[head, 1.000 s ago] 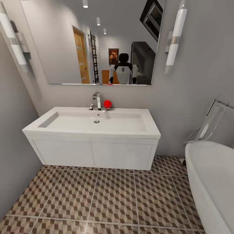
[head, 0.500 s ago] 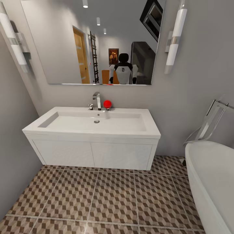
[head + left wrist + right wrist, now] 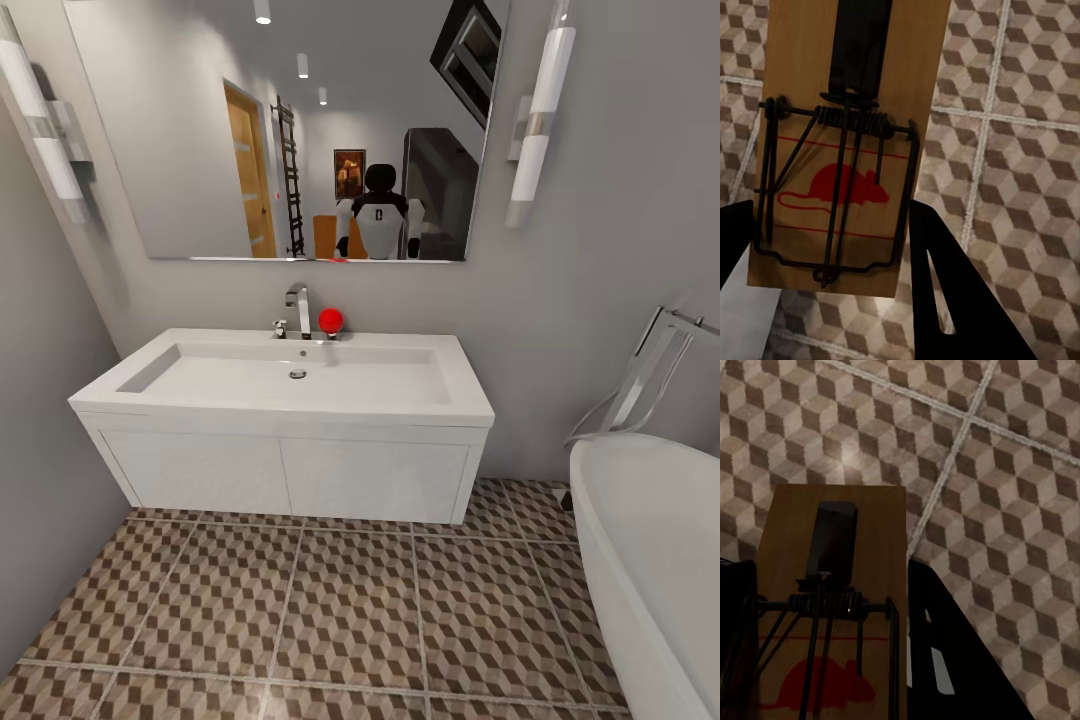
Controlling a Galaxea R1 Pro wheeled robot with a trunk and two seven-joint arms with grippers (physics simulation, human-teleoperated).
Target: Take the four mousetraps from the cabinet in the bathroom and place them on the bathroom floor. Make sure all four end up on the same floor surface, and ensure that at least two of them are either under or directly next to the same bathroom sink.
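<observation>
- The bathroom floor (image 3: 340, 610), tiled in brown cubes, runs under the white wall-hung sink (image 3: 290, 420), with a bathtub (image 3: 650, 540) alongside.
- The left gripper (image 3: 832, 247) clamps one mousetrap (image 3: 847, 150) above the tiles.
- The right gripper (image 3: 825, 637) clamps another mousetrap (image 3: 881, 555).

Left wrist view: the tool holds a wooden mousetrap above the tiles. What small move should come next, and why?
Probably lower the left tool toward the cube-patterned tile floor: the small brown wooden mousetrap looks gripped above it, and the long white sink is directly ahead.

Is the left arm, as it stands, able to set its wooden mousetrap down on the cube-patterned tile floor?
Probably yes: the left pincer holds the brown wooden mousetrap above bare cube-patterned floor tiles, nothing between.
</observation>
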